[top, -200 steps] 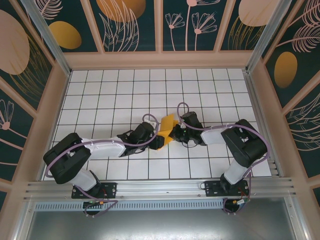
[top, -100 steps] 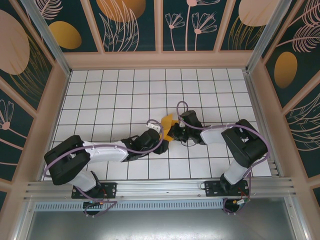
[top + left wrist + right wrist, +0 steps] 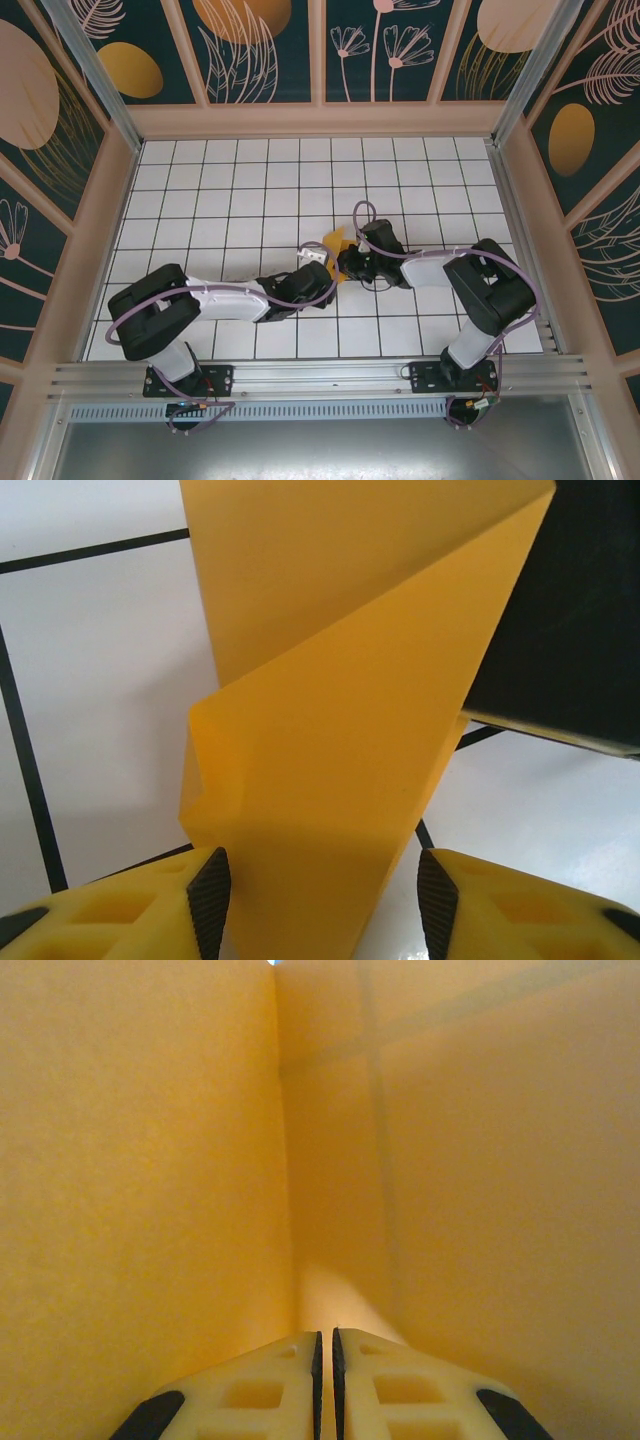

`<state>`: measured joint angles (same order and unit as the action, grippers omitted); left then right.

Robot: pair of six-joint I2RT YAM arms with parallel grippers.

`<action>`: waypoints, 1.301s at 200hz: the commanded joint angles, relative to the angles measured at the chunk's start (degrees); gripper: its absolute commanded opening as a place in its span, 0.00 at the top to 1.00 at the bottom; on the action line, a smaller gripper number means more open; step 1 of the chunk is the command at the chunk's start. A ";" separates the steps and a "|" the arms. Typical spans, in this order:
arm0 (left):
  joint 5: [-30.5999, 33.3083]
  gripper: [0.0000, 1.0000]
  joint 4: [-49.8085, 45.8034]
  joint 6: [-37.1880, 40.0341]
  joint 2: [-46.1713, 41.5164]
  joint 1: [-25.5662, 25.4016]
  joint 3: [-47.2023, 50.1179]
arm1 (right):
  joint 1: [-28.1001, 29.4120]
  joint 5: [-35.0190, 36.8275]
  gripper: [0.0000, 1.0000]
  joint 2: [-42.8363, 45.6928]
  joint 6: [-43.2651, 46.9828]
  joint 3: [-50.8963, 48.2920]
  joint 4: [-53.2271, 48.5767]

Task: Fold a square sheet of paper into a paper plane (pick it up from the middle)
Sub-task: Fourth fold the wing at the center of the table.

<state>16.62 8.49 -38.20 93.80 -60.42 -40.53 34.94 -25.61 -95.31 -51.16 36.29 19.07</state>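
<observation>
The square sheet of paper (image 3: 336, 243) is orange-yellow and folded into an angular shape, held up off the tiles at mid-table between both grippers. In the left wrist view the paper (image 3: 350, 730) stands upright with a slanted fold, and its lower end drops between the pads of my left gripper (image 3: 323, 905), which is open. My left gripper (image 3: 325, 272) sits just near-left of the paper. My right gripper (image 3: 347, 262) comes in from the right. In its wrist view the right gripper (image 3: 326, 1345) is shut on the paper (image 3: 150, 1160), whose creased walls surround it.
The white tiled table (image 3: 230, 190) is boxed in by raised tan walls (image 3: 320, 120) at the back and sides. An aluminium rail (image 3: 320, 375) runs along the near edge. The black body of the right arm (image 3: 580, 610) stands close to the right of the paper.
My left arm has swung its elbow right, and its gripper has stayed just near-left of the paper. Less of the paper shows from above. The right arm has stayed put.
</observation>
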 commanded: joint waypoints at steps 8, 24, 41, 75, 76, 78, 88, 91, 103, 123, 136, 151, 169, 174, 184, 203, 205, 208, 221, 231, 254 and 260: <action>1.31 0.48 -1.02 -0.50 1.25 -0.42 -1.48 | 0.39 -0.83 0.85 1.04 0.61 1.48 -0.80; 1.39 0.52 -0.95 -0.49 1.23 -0.40 -1.44 | 0.35 -0.71 0.85 1.08 0.66 1.58 -1.00; 1.53 0.56 -0.98 -0.57 1.05 -0.45 -1.37 | 0.42 -0.56 0.85 1.07 0.64 1.59 -1.31; 1.22 0.67 -0.63 -0.83 1.28 -0.41 -1.13 | 0.37 -0.25 0.85 0.92 0.64 1.33 -1.49; 1.22 0.67 -0.60 -0.83 1.29 -0.40 -1.13 | 0.38 -0.24 0.85 0.96 0.67 1.32 -1.49; 1.15 0.67 -0.59 -0.85 1.30 -0.42 -1.13 | 0.39 -0.19 0.85 0.97 0.65 1.32 -1.54; 1.28 0.68 -0.68 -0.95 1.46 -0.48 -1.13 | 0.39 -0.06 0.85 0.91 0.66 1.24 -1.56; 1.35 0.69 -0.67 -1.04 1.47 -0.48 -1.08 | 0.35 -0.06 0.85 0.96 0.58 1.16 -1.50; 1.40 0.71 -0.67 -1.15 1.44 -0.45 -1.04 | 0.37 -0.07 0.85 0.92 0.49 1.15 -1.57; 1.72 0.73 -1.03 -1.34 1.43 -0.46 -1.04 | 0.39 0.02 0.85 1.03 0.55 1.06 -1.73; 1.73 0.75 -0.93 -1.44 1.55 -0.48 -1.10 | 0.33 0.03 0.85 1.05 0.74 1.06 -1.93; 1.87 0.77 -0.96 -1.88 1.65 -0.42 -1.11 | 0.34 0.12 0.85 1.07 0.79 1.09 -2.11; 1.10 0.78 -0.42 -2.10 1.78 -0.48 -1.06 | 0.39 0.28 0.85 1.12 0.73 1.06 -2.29; 0.72 0.78 -0.32 -2.06 1.87 -0.48 -1.12 | 0.39 0.30 0.85 1.15 0.74 1.06 -2.28; 0.35 0.79 -0.24 -2.04 2.15 -0.54 -1.34 | 0.39 0.42 0.85 1.26 0.75 0.93 -2.28; -0.04 0.79 -0.04 -1.99 2.63 -0.40 -1.23 | 0.39 0.72 0.84 1.48 0.79 0.69 -2.28; -0.22 0.79 0.06 -1.91 2.64 -0.46 -1.22 | 0.35 0.73 0.84 1.45 0.79 0.64 -2.24; -0.39 0.79 0.16 -1.81 2.75 -0.41 -1.28 | 0.39 0.73 0.84 1.39 0.79 0.56 -2.20; -1.02 0.78 0.14 -1.22 3.02 -0.41 -1.42 | 0.39 0.56 0.84 1.00 0.90 0.40 -2.14; -1.24 0.78 0.04 -0.78 3.10 -0.45 -1.72 | 0.39 0.46 0.84 0.70 0.78 0.06 -1.73; -1.24 0.77 -0.49 -0.03 3.45 -0.43 -2.36 | 0.39 0.61 0.85 -0.38 0.78 0.08 -1.53; -1.24 0.77 -0.49 0.11 3.52 -0.44 -2.49 | 0.34 0.68 0.85 -0.87 0.78 0.14 -1.53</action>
<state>16.03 8.51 -39.20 96.51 -60.55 -41.21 34.94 -25.47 -95.31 -51.11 36.51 17.58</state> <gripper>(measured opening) 0.227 0.153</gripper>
